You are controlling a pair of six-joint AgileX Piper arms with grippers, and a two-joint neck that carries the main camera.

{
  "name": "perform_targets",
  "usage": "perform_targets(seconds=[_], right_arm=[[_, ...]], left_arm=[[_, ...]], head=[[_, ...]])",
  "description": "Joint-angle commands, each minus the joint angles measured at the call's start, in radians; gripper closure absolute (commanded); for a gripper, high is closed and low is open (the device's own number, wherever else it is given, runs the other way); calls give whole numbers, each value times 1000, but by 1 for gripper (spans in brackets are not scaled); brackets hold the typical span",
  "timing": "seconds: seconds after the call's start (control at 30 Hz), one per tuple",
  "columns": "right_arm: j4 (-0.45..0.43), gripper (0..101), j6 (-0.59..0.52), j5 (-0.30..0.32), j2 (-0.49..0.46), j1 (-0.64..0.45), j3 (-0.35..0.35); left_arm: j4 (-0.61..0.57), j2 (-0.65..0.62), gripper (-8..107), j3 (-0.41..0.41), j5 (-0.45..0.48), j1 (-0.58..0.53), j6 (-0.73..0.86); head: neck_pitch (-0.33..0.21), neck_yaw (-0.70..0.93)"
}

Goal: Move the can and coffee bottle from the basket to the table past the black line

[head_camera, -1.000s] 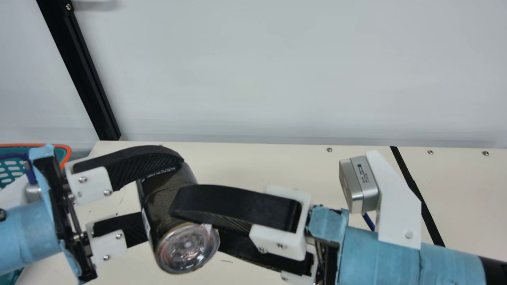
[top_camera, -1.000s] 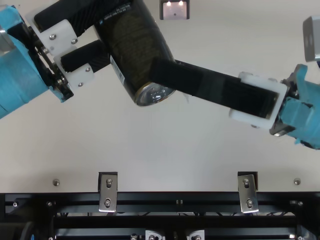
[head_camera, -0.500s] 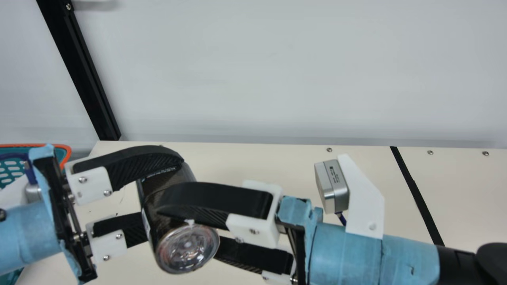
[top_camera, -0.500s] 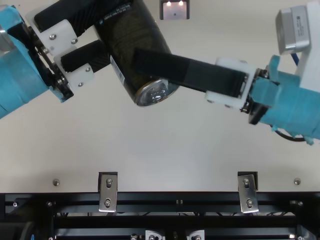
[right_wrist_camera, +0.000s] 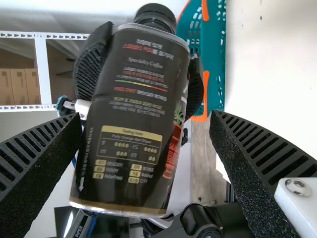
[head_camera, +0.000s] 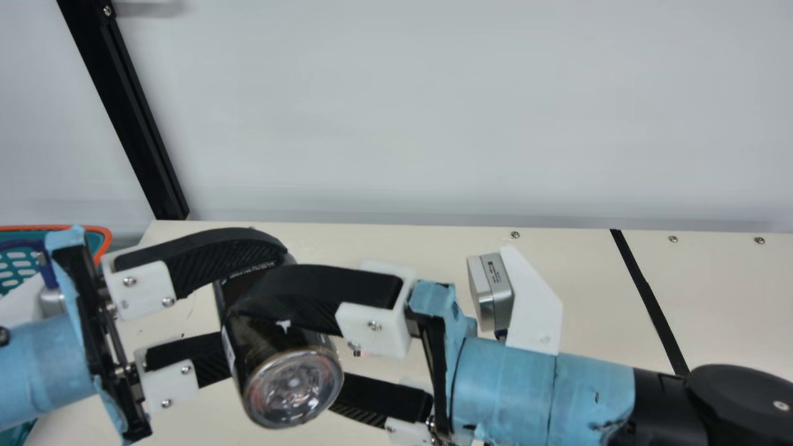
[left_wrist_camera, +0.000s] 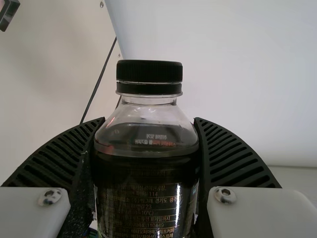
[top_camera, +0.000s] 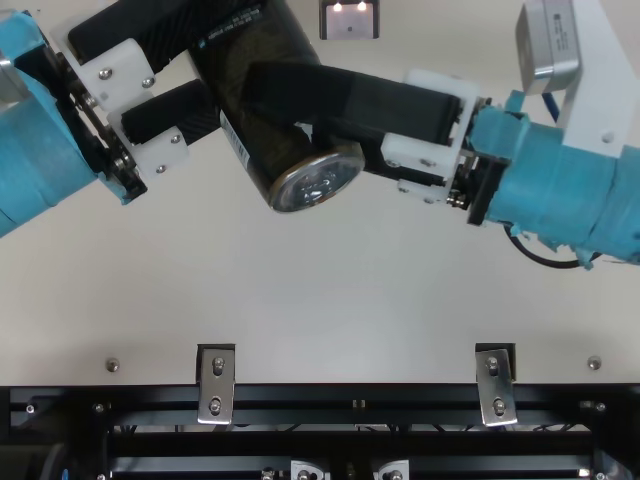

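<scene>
In the main view my left gripper (head_camera: 251, 303) is shut on the dark coffee bottle (head_camera: 266, 347), held tilted above the table with its clear base toward the camera. My right gripper (head_camera: 286, 352) stands open from the other side, one finger passing over the bottle and the other partly behind it. The top view also has the bottle (top_camera: 248, 142) between both grippers. In the left wrist view the black-capped bottle (left_wrist_camera: 146, 193) sits between the fingers of my left gripper (left_wrist_camera: 150, 120). The right wrist view has the bottle's label side (right_wrist_camera: 133, 124) between my right gripper's (right_wrist_camera: 146, 116) spread fingers.
A teal basket with an orange rim (head_camera: 106, 238) stands at the left edge, behind my left arm. The black line (head_camera: 647, 291) crosses the cream table (head_camera: 433, 248) on the right, beyond my right wrist camera. A pale wall rises behind the table.
My right gripper has moved left, its open fingers now farther over and around the bottle, and slightly up in the main view. The left gripper and bottle have kept still.
</scene>
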Motion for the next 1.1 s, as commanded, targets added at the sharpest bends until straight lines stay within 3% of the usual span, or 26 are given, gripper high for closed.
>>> perform_targets(seconds=[0.0, 0.27, 0.3, 0.67, 0.7, 0.73, 1.07], right_arm=[[6, 0, 11, 4, 1, 0, -6], [6, 0, 98, 73, -16, -22, -53], [-4, 0, 89, 53, -13, -22, -49], [-18, 0, 99, 62, -13, -22, -52], [-18, 64, 99, 62, -13, -22, -52], [-18, 101, 99, 62, -13, -22, -52], [-43, 101, 119, 55, -12, -22, -52]], left_arm=[[0, 0, 89, 0, 0, 0, 0], [-2, 0, 89, 0, 2, 0, 0], [-4, 0, 89, 0, 2, 0, 0], [-2, 0, 89, 0, 6, 0, 0], [-2, 0, 89, 0, 6, 0, 0], [-2, 0, 89, 0, 6, 0, 0], [-3, 0, 89, 0, 8, 0, 0]], head=[[-26, -7], [-26, -7], [-26, -7], [-26, -7], [-26, -7], [-26, -7], [-26, -7]])
